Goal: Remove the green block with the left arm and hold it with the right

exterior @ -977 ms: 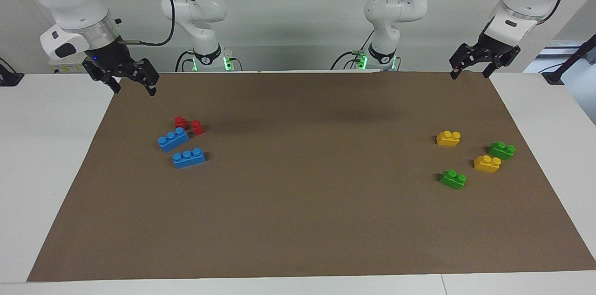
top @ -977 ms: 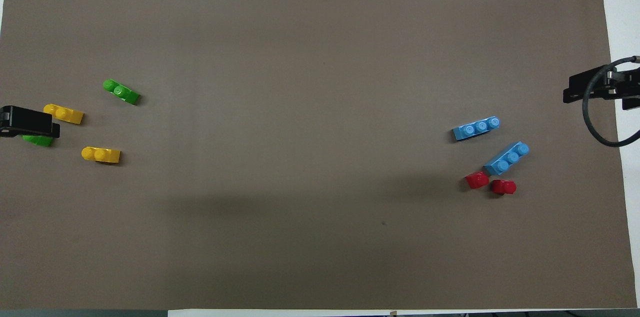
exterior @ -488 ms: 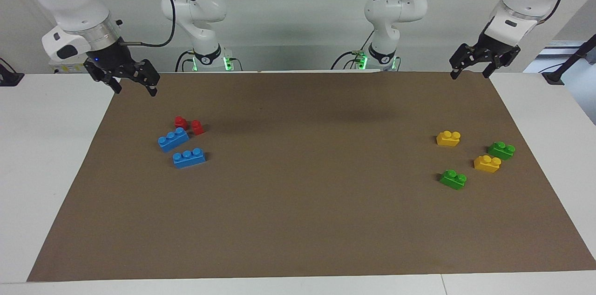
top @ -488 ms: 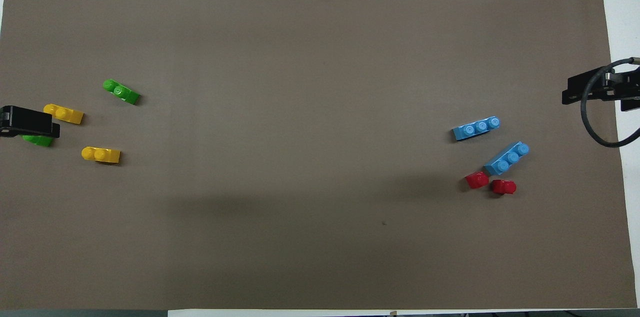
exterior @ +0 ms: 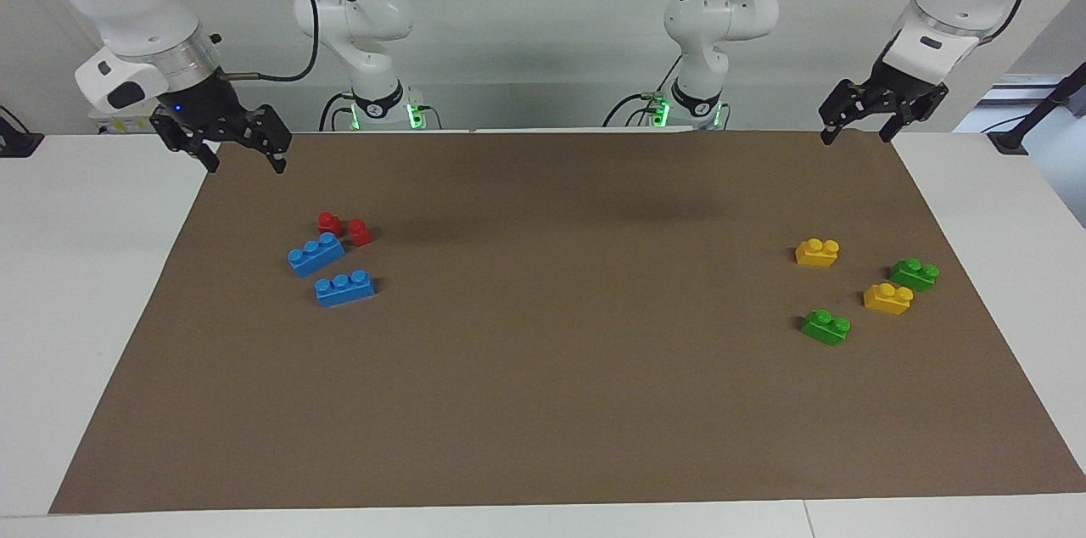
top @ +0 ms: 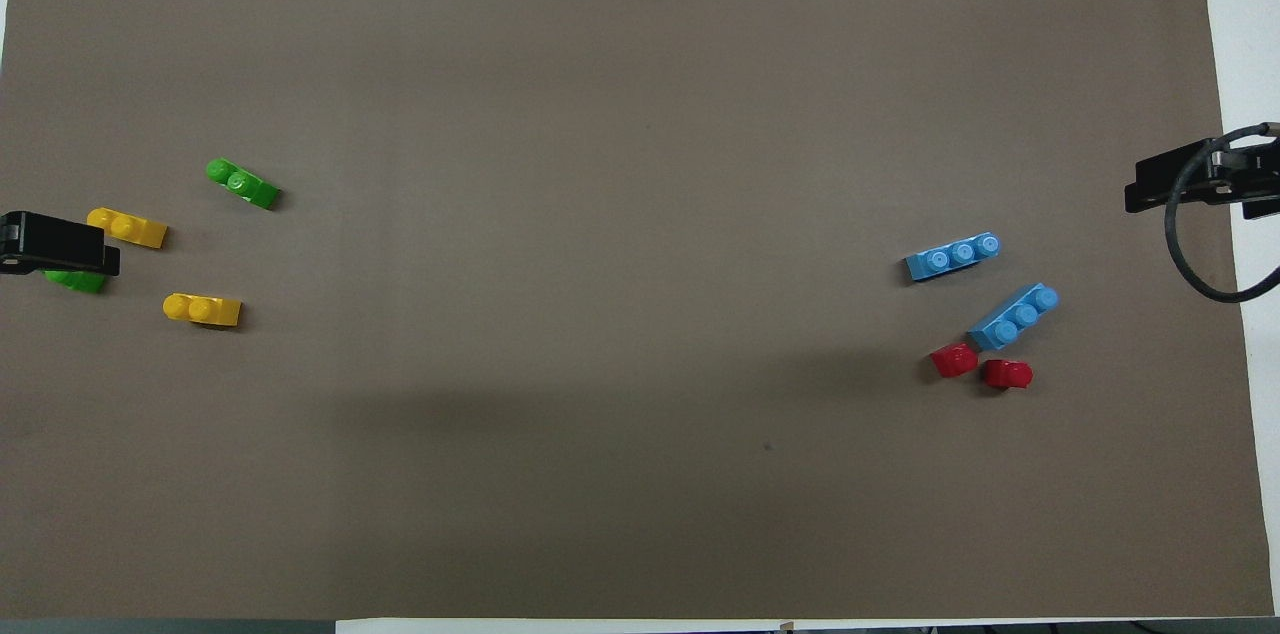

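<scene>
Right gripper (exterior: 240, 150) has not moved; blocks unmoved. Two bright green two-stud blocks (exterior: 826, 326) (exterior: 914, 273) lie on the brown surface (exterior: 543, 402) at the left arm's end, well apart from the raised left gripper (exterior: 859, 124). Both grippers open, empty.

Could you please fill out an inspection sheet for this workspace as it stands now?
Surface: brown mat on a white table.
Job's things: two green blocks lying loose toward the left arm's end, neither gripped.
Clutter: two yellow blocks among the green ones; two blue bricks and two red blocks toward the right arm's end.
Grippers: left gripper and right gripper both open, empty, raised over the mat's left and right ends.
Cables: black cable looping by the right wrist.
Surroundings: white wall; a black stand at the table's edge.
</scene>
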Action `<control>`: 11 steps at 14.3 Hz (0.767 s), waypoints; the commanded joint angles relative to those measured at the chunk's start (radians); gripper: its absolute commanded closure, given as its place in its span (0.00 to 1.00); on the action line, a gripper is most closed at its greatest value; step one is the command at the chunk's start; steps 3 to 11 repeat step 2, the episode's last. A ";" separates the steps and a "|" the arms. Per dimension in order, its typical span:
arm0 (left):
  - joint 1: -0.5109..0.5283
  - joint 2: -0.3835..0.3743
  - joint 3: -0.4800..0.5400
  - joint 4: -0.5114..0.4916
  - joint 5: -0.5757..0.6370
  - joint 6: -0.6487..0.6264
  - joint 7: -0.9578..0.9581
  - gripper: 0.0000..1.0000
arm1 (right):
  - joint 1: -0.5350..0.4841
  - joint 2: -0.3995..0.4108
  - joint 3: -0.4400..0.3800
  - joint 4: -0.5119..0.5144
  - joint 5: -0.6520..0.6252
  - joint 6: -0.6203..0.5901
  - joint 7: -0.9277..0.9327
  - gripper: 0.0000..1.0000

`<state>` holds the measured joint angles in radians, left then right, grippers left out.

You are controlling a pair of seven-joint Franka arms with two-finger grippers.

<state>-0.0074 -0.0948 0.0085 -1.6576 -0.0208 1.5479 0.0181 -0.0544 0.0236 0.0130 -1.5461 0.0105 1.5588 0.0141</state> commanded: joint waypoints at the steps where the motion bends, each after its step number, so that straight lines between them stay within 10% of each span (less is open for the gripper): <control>1: -0.006 -0.029 0.005 -0.033 -0.008 0.011 -0.009 0.00 | -0.004 -0.024 0.002 -0.026 -0.029 -0.003 -0.026 0.00; 11: -0.006 -0.029 0.005 -0.033 -0.008 0.011 -0.009 0.00 | -0.004 -0.024 0.002 -0.026 -0.029 -0.003 -0.025 0.00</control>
